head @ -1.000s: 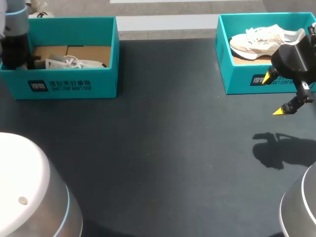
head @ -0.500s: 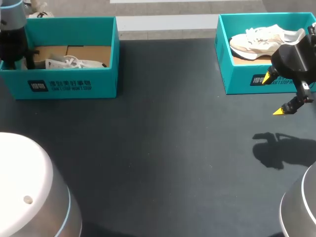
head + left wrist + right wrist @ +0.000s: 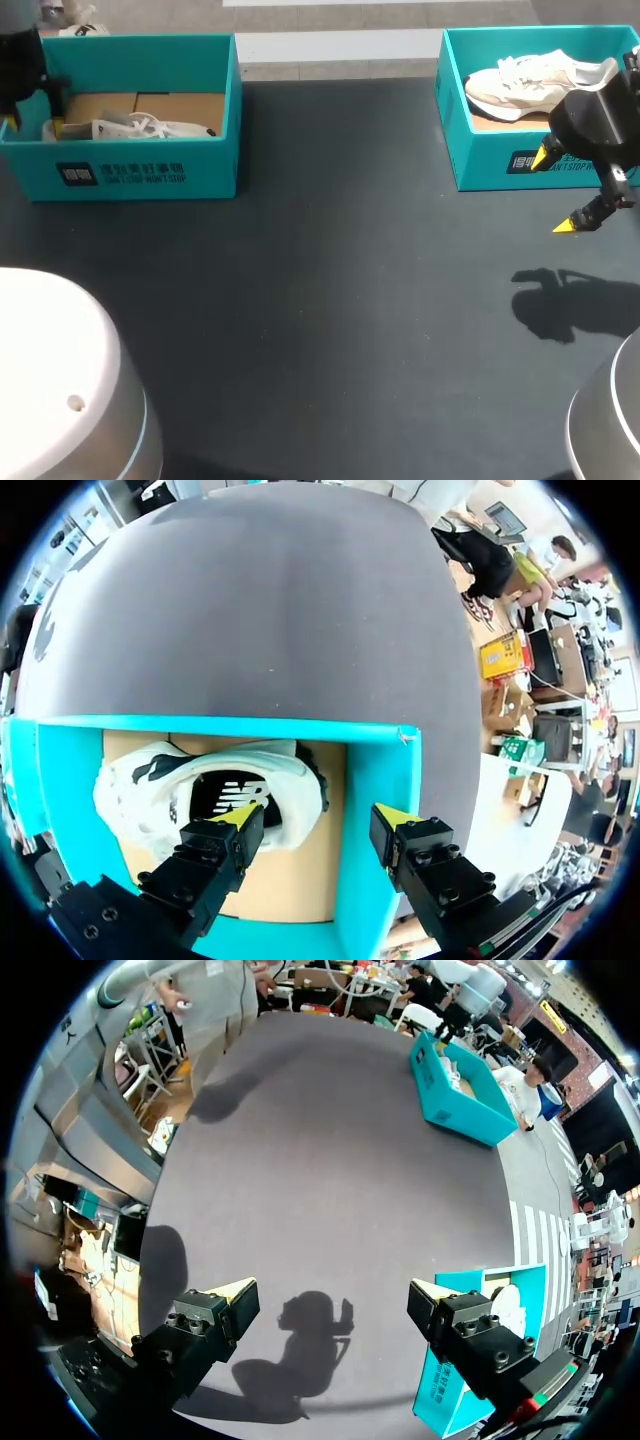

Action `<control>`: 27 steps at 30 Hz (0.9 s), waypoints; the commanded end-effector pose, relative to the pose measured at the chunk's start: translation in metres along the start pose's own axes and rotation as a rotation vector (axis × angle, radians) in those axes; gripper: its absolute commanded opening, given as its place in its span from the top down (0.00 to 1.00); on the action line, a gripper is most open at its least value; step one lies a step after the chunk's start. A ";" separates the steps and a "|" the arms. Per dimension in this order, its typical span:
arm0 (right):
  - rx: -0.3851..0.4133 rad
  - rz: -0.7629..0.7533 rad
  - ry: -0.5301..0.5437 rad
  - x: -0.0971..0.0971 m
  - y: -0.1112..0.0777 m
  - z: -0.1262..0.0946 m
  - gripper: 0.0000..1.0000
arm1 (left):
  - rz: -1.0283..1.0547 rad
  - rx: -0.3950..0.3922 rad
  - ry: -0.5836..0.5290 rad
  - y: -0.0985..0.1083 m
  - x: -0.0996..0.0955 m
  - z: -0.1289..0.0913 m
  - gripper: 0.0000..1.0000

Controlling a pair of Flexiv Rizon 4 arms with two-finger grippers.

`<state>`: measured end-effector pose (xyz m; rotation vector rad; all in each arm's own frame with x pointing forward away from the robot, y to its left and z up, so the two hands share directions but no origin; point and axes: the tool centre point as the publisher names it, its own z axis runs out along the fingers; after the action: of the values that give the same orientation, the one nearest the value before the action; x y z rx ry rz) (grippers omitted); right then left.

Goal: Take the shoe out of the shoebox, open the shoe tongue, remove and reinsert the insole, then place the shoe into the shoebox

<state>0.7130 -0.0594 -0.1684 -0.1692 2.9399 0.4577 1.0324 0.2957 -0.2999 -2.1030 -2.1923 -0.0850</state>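
- The left gripper, fingers spread, has risen over the left shoebox, above the shoe.
- The right gripper, also spread, stays put.

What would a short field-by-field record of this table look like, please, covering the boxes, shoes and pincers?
Surface: dark grey table
Left box: teal cardboard shoebox, open-topped
Left box contents: white sneaker with black patches, lying on brown cardboard
Right box: second teal cardboard shoebox
Right box contents: cream-white lace-up sneaker
Left pincer: open, empty, above the left box
Right pincer: open, empty, over bare table beside the right box
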 end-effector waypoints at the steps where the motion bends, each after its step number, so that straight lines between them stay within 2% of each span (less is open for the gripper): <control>1: 0.003 0.001 0.004 -0.002 0.001 0.001 0.00 | 0.008 0.002 -0.018 -0.002 0.000 -0.015 0.29; 6: 0.003 0.001 0.004 -0.002 0.001 0.001 0.00 | 0.017 0.010 -0.055 -0.005 -0.002 -0.039 0.25; 11: 0.003 0.001 0.004 -0.002 0.001 0.001 0.00 | -0.007 0.041 -0.111 -0.017 0.002 -0.064 0.15; 13: 0.052 0.059 0.016 -0.018 -0.005 0.002 0.00 | -0.016 0.064 -0.136 -0.024 0.003 -0.073 0.11; 15: 0.041 0.124 -0.017 -0.035 -0.011 0.000 0.00 | -0.010 0.080 -0.149 -0.033 0.003 -0.080 0.07; 17: 0.071 0.151 -0.049 -0.053 -0.015 -0.002 0.00 | -0.002 0.087 -0.142 -0.042 0.003 -0.085 0.03; 18: 0.055 0.181 -0.064 -0.062 -0.017 -0.004 0.00 | -0.001 0.085 -0.140 -0.046 0.003 -0.088 0.00; 20: 0.027 0.261 -0.083 -0.077 -0.025 -0.008 0.00 | 0.008 0.105 -0.145 -0.052 0.004 -0.092 0.00; 22: 0.060 0.356 -0.067 -0.092 -0.034 -0.009 0.00 | 0.006 0.107 -0.146 -0.058 0.005 -0.096 0.00; 25: 0.064 0.501 -0.104 -0.112 -0.046 -0.013 0.00 | 0.010 0.116 -0.153 -0.062 0.006 -0.099 0.00; 27: 0.095 0.621 -0.143 -0.123 -0.051 -0.018 0.00 | 0.010 0.116 -0.153 -0.062 0.006 -0.099 0.00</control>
<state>0.8016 -0.1007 -0.1534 0.4684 2.8382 0.4317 0.9779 0.2872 -0.1997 -2.1159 -2.2059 0.2152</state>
